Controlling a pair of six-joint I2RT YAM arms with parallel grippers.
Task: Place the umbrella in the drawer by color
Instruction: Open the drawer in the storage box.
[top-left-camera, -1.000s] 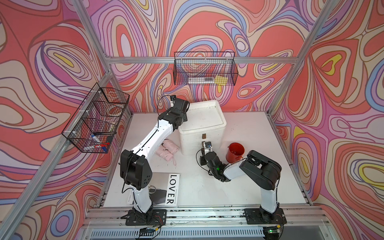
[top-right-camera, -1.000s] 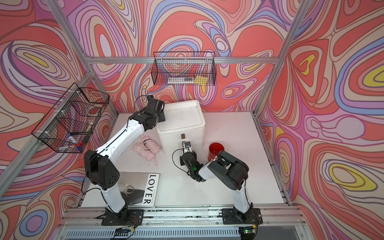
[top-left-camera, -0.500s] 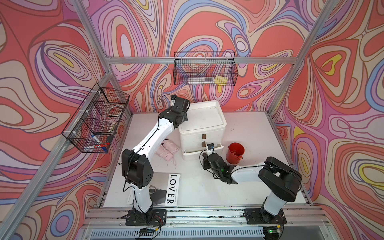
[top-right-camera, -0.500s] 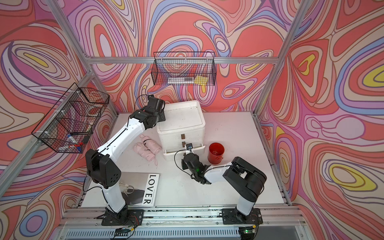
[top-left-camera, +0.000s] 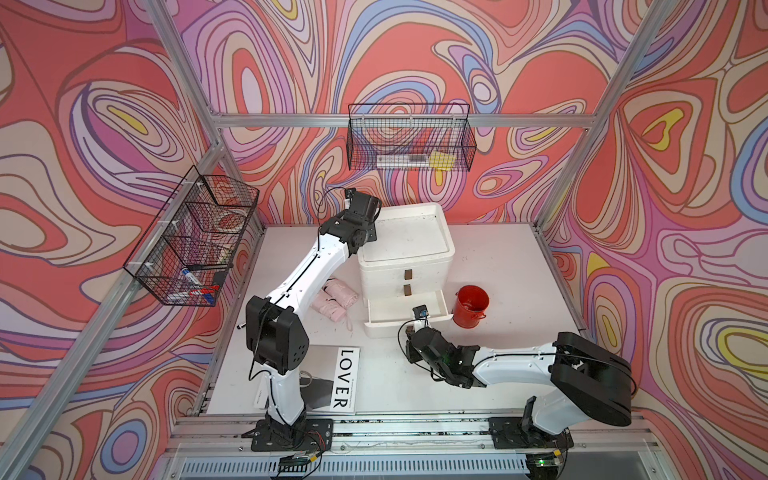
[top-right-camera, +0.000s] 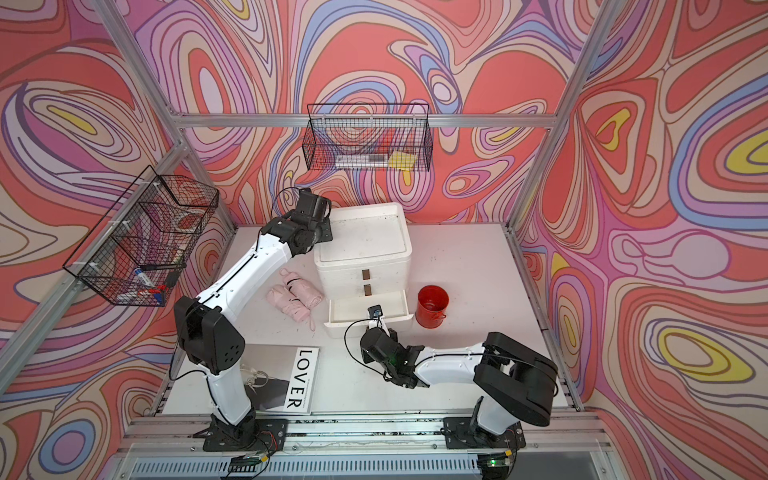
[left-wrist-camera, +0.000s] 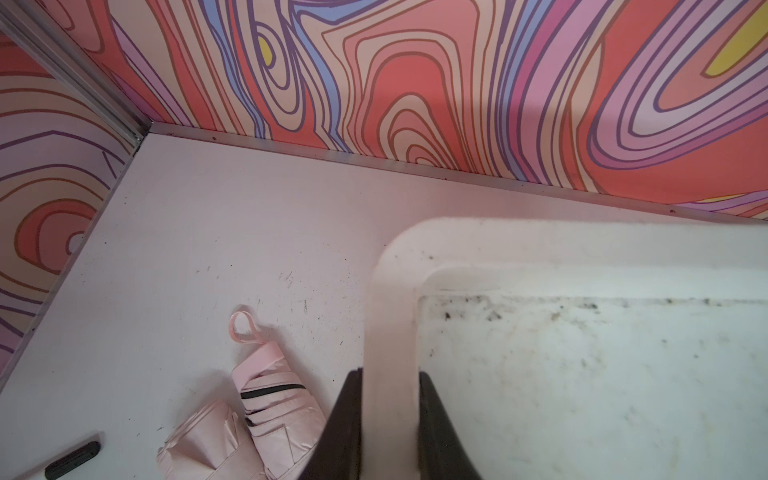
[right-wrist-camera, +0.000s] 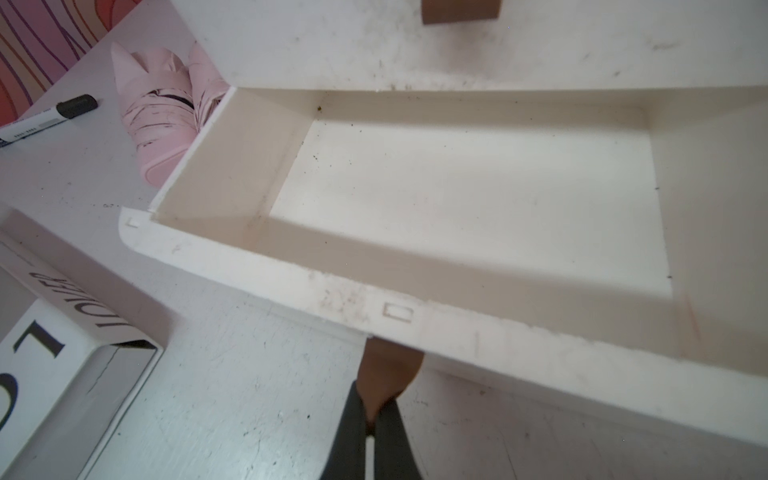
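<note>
**RIGHT WRIST VIEW: DRAWER EXTENDED**

The white plastic drawer (right-wrist-camera: 399, 309) stands pulled out of the white plastic cabinet (right-wrist-camera: 374, 50). Its floor shows only dark specks. The right gripper (right-wrist-camera: 371, 409) is clamped on the brown handle tab (right-wrist-camera: 390, 365) under the drawer's front lip. Folded pink fabric umbrellas (right-wrist-camera: 162, 120) lie just beside the drawer's side wall. A black-capped white marker (right-wrist-camera: 45, 118) and a white "LOVER" book (right-wrist-camera: 54, 328) rest on the white table (right-wrist-camera: 232, 407).

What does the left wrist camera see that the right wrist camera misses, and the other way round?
Only the left wrist: the left gripper clamped on the drawer unit's top rim, and the umbrella's loop strap. Only the right wrist: the open, empty bottom drawer, the right gripper pinching its brown handle, and the LOVER book. Both: the pink umbrella on the white table.
</note>
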